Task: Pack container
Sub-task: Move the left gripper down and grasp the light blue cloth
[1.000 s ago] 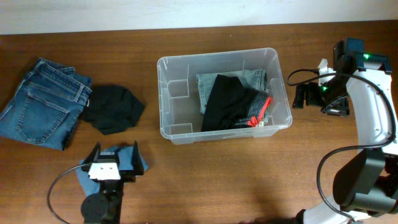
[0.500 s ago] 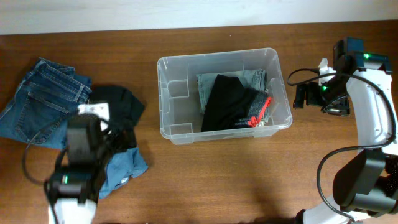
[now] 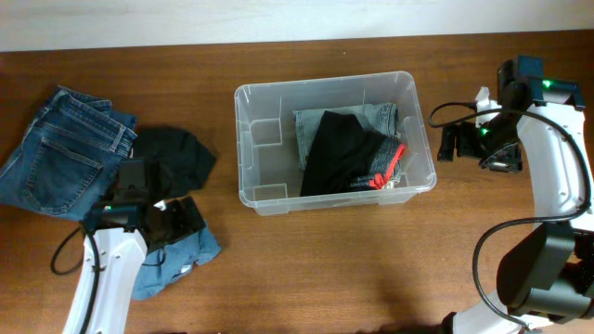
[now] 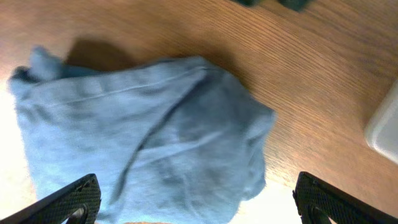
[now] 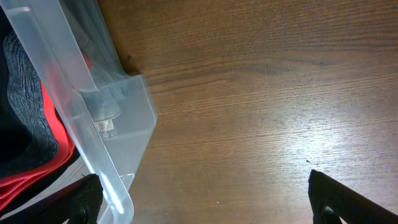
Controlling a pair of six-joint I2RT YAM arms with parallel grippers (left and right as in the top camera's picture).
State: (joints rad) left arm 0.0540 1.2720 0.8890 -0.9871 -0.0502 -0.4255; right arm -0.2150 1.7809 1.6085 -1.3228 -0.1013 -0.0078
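Blue cloth [image 4: 143,137] sits half-hidden beneath spread left fingers [image 4: 71,199]; right fingers [image 5: 339,202], tips cropped, also apart.

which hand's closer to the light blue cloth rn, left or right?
Left. The left hand is directly above the light blue cloth, open. The right hand is beyond the container, on the side opposite the cloth.
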